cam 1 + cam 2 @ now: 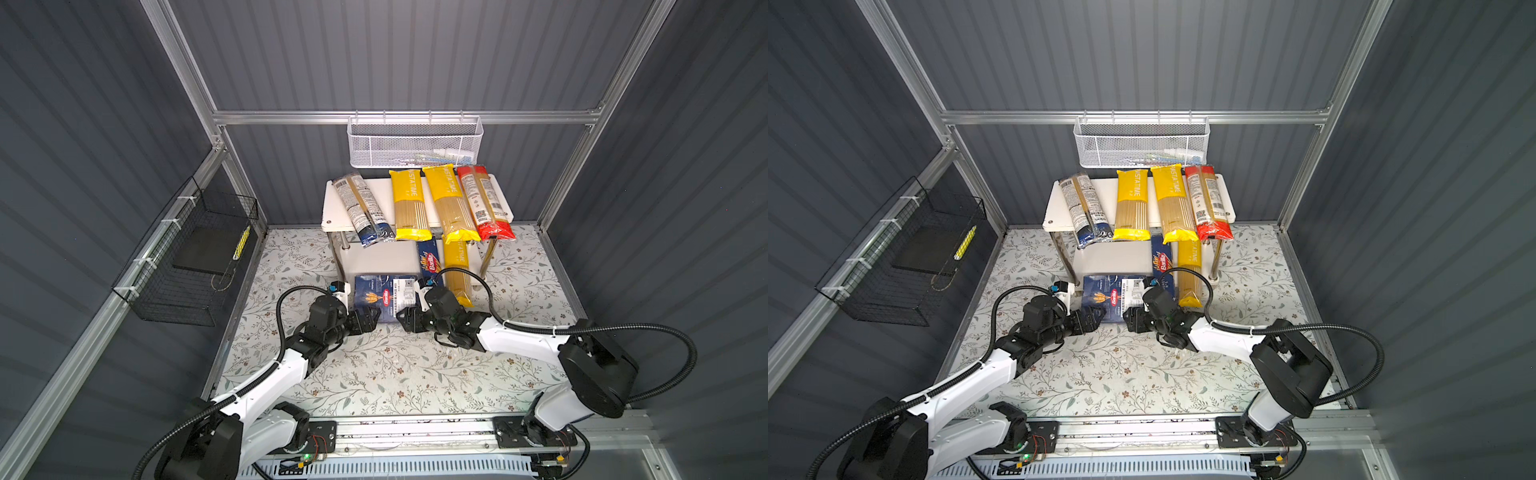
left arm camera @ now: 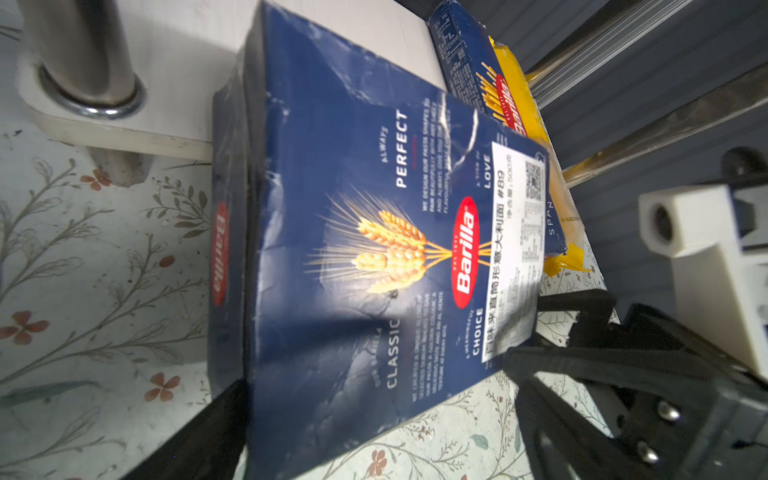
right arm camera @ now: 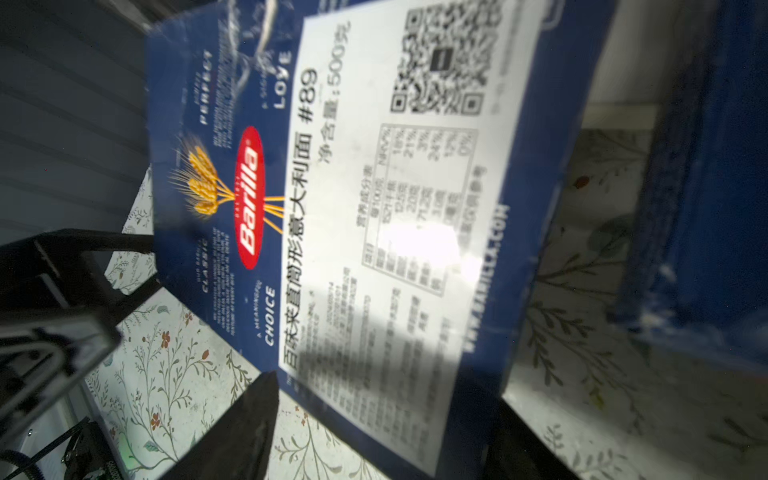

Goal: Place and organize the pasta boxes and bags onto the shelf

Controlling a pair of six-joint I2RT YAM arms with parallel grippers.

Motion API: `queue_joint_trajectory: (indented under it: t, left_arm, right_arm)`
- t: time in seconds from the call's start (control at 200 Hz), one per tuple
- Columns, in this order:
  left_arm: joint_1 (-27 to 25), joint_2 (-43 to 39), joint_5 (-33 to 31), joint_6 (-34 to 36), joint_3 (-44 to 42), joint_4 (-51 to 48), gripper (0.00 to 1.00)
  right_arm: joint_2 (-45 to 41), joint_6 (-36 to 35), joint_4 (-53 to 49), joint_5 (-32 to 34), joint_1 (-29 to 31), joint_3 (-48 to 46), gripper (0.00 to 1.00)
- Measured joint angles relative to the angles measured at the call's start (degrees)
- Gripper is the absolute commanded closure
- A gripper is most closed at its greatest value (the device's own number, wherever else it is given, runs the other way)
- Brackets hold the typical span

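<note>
The wide Barilla box (image 1: pixel 384 296) lies tilted in front of the shelf (image 1: pixel 331 208); its far end rests on the front edge of the lower board (image 1: pixel 374 258), and in the left wrist view its near end seems to stand a little off the floral table (image 1: pixel 374 374). The right gripper (image 1: pixel 404 319) has the near right corner; its jaws stand roughly half apart around that corner, one finger (image 2: pixel 582 361) at the near edge, its partner at the right side. The left gripper (image 1: pixel 368 319) sits at the near left corner; one finger (image 2: pixel 199 432) shows beside the box's side wall, the other is hidden, so I cannot tell whether it grips or merely steadies.

The step in hand looks like sliding this box onto the lower board; the free room is on the board's left part, between the front left chrome post (image 2: pixel 83 54) and the narrow Barilla spaghetti box (image 1: pixel 430 259), which lies there with the lower yellow PASTATIME bag (image 1: pixel 457 274) just beside it. To do it well: hold both near corners level so the carton does not twist; push straight back, parallel to the narrow box; squeeze lightly, since the cardboard is creased and looks soft; carry the wrists low, because the navy-ended bag (image 1: pixel 363 210), the upper yellow PASTATIME bags (image 1: pixel 409 205) and the red-ended bag (image 1: pixel 484 203) overhang the upper board's front edge.
</note>
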Motion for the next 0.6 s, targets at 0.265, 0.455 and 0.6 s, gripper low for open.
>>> queue_joint_trajectory:
  t: [0.265, 0.455, 0.6]
  left_arm:
    - [0.00, -0.02, -0.90, 0.35, 4.04, -1.53, 0.00]
    - [0.00, 0.50, -1.99, 1.64, 8.72, -2.93, 0.00]
    - [0.02, 1.70, -3.04, 3.34, 11.82, -3.91, 0.00]
  right_arm:
    - [-2.60, -1.70, 0.00, 3.15, -0.13, 2.14, 0.29]
    - [-2.58, -2.99, -1.16, 4.61, -0.35, 4.26, 0.29]
    - [-2.25, -4.28, -1.53, 6.40, -0.72, 6.91, 0.29]
